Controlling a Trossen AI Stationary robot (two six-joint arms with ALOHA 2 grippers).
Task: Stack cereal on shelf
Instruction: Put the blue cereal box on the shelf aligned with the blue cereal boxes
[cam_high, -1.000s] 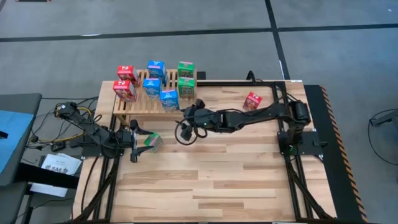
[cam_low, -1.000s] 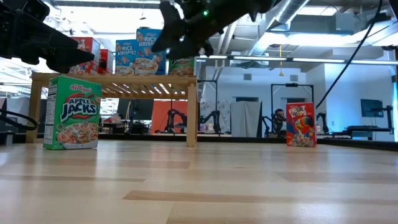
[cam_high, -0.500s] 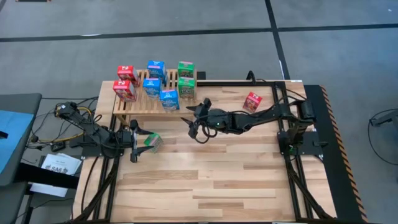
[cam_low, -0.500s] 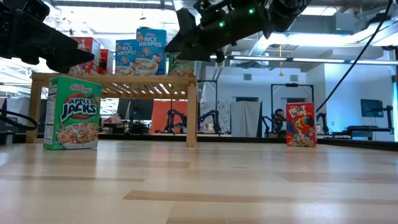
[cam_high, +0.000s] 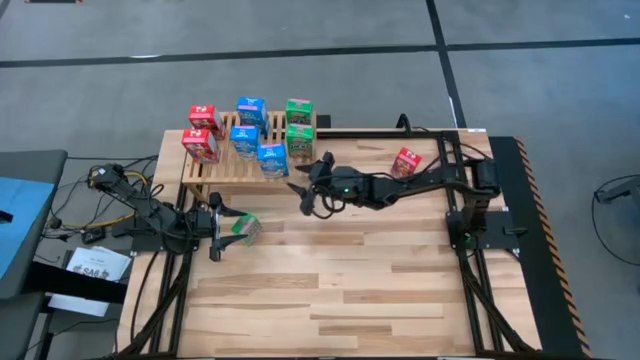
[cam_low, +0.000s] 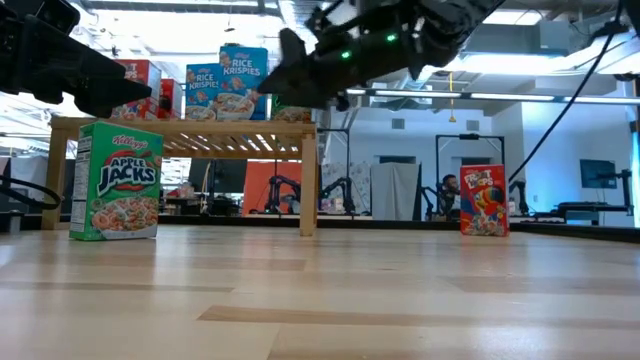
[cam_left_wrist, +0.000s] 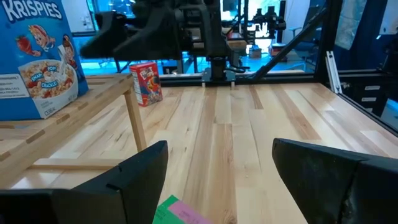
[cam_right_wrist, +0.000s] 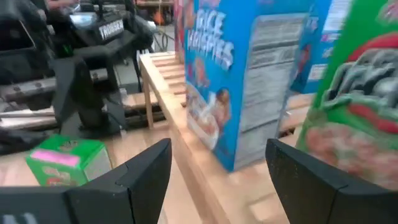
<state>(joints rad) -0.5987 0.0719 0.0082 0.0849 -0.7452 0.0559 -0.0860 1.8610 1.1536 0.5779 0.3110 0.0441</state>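
The wooden slatted shelf stands at the table's far left. On it stand two red cereal boxes, three blue and two green. A green box stands upright on the table. My left gripper is open just over it, and the box's top shows between the fingers. A red box stands at the far right. My right gripper is open and empty in the air in front of the shelf, facing a blue box.
Bare planks fill the table's middle and near half. Cables and a blue-topped cart lie off the left edge. The right arm's frame stands at the right edge. The room behind holds racks and other arms.
My right gripper has drawn a little toward the table's right edge, then come back toward the shelf's front, staying open and empty in the air. The boxes and my left gripper have kept still.
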